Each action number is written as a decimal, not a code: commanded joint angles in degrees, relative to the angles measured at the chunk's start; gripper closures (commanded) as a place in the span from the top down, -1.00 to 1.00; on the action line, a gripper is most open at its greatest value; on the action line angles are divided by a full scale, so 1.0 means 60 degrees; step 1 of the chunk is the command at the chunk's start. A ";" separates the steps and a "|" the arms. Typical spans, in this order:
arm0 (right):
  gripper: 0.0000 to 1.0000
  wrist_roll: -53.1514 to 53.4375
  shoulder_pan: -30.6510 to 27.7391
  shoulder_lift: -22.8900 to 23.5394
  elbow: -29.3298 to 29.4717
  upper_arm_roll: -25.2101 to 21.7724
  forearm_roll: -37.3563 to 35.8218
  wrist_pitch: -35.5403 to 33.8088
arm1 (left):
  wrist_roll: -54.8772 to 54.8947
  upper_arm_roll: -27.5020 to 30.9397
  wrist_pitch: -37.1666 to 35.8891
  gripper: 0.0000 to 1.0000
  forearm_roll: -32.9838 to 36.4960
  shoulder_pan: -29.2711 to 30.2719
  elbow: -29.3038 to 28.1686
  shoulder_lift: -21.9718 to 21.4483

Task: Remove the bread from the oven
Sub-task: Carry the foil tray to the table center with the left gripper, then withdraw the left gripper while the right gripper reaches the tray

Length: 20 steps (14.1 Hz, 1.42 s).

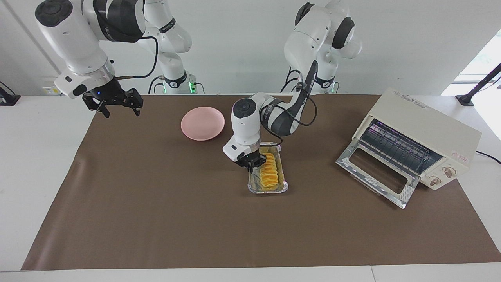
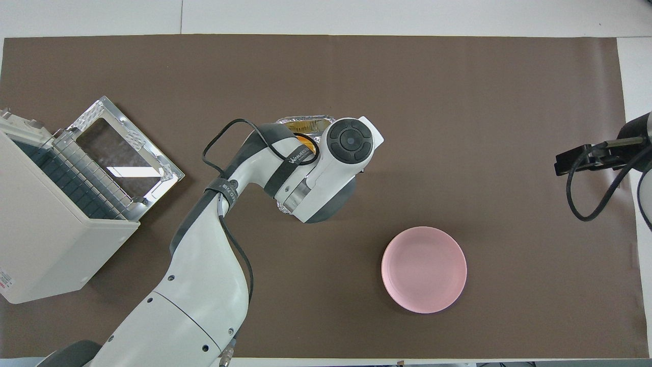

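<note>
At frame centre, the left end effector, fingers apparently clamped on the crinkled silver foil tray, steadies the ridged golden-yellow bread clear of the open cream-white oven, while the right end effector waits spread at upper left above the desk.

Table with brown mat

On the mat: foil tray at centre; pink plate nearer the robots; oven toward the left arm's end.

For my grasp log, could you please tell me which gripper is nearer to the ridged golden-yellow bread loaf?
Left. The left gripper is down at the bread in its foil tray; the right gripper waits in the air toward the right arm's end.
</note>
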 commanded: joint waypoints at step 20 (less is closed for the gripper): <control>1.00 0.4509 0.4583 0.4310 0.3106 0.0143 0.0243 0.1960 | 0.5513 0.0274 -0.6422 1.00 -0.1309 0.5921 -0.0937 -0.5518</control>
